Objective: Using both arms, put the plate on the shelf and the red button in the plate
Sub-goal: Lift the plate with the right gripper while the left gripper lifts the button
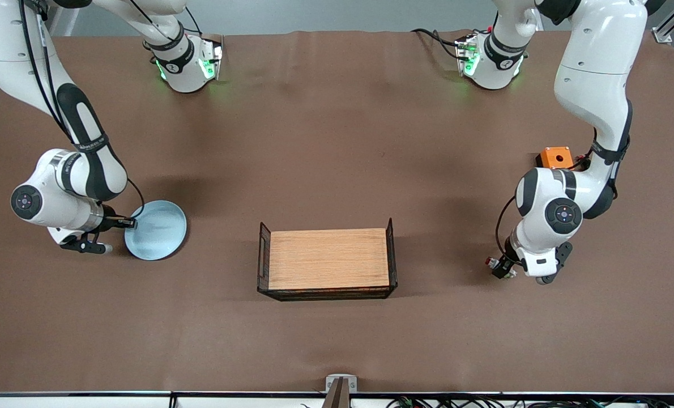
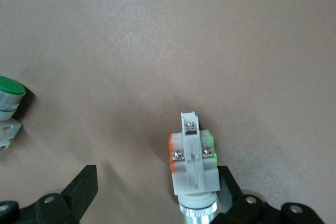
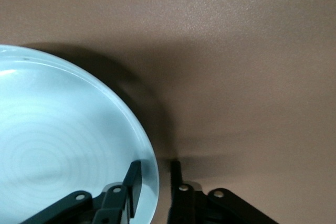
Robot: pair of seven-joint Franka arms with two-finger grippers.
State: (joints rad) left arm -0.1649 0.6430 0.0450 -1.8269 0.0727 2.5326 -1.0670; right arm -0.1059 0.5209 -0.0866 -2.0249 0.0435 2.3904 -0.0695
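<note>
The pale blue plate (image 1: pixel 157 231) lies flat on the table near the right arm's end. My right gripper (image 1: pixel 130 223) is low at its rim. In the right wrist view the gripper (image 3: pixel 155 169) is open and straddles the plate's rim (image 3: pixel 79 145), one finger inside and one outside. The red button (image 1: pixel 493 263) is on the table near the left arm's end. My left gripper (image 1: pixel 501 267) is down around it. In the left wrist view the gripper (image 2: pixel 157 177) is open wide, and the button's whitish body (image 2: pixel 193 161) rests against one finger; its red cap is hidden there.
A wire tray with a wooden floor (image 1: pixel 328 259) stands mid-table, nearer the front camera. An orange box with a hole (image 1: pixel 556 157) sits by the left arm's elbow. A green-capped button part (image 2: pixel 8 95) lies beside the left gripper.
</note>
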